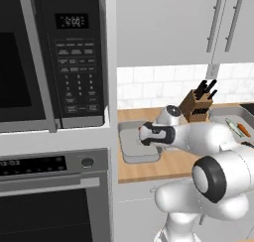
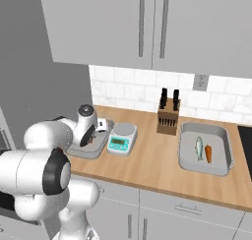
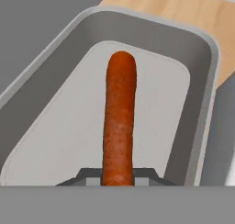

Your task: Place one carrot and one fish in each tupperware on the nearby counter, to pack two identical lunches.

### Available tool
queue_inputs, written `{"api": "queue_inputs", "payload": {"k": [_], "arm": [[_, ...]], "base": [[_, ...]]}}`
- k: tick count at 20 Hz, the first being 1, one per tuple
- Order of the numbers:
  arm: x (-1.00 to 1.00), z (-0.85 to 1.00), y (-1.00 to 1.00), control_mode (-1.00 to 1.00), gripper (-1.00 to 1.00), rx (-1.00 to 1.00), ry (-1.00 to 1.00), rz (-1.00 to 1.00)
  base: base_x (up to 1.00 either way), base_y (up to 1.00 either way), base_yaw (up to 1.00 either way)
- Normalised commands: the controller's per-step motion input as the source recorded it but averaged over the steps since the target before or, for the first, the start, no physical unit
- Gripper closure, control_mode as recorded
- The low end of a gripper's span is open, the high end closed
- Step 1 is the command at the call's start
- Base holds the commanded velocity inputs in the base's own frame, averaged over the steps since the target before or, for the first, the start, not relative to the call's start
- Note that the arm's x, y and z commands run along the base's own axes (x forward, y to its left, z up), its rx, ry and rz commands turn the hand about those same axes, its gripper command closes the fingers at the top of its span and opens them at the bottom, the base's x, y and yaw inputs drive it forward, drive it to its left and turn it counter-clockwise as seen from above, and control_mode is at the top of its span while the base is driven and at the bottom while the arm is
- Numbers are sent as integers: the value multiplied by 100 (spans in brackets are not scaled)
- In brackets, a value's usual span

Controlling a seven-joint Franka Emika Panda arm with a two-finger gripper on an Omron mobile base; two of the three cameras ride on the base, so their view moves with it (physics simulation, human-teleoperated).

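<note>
carrot [image 3: 119, 122] | pinched in gripper [image 3: 117, 175] | over left tupperware [image 3: 202, 62]

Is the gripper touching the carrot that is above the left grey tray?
Touching. In the hand view the carrot runs down between the two dark fingertips of the gripper, which are closed on it, over the tray.

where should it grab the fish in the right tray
Around the middle of the fish, from straight above, jaws across its narrow width. It lies flat and lengthwise in the tray, with a gap to the carrot beside it.
</note>
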Motion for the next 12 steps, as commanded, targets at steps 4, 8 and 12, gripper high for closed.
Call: {"api": "queue_inputs", "payload": {"k": [4, 8, 12], "arm": [[50, -42, 0, -100, 100, 0, 0, 0], [41, -33, 0, -100, -100, 0, 0, 0], [1, 6, 0, -100, -100, 0, -2, 0]], "base": [[0, 0, 0], [0, 0, 0], [0, 0, 0]]}}
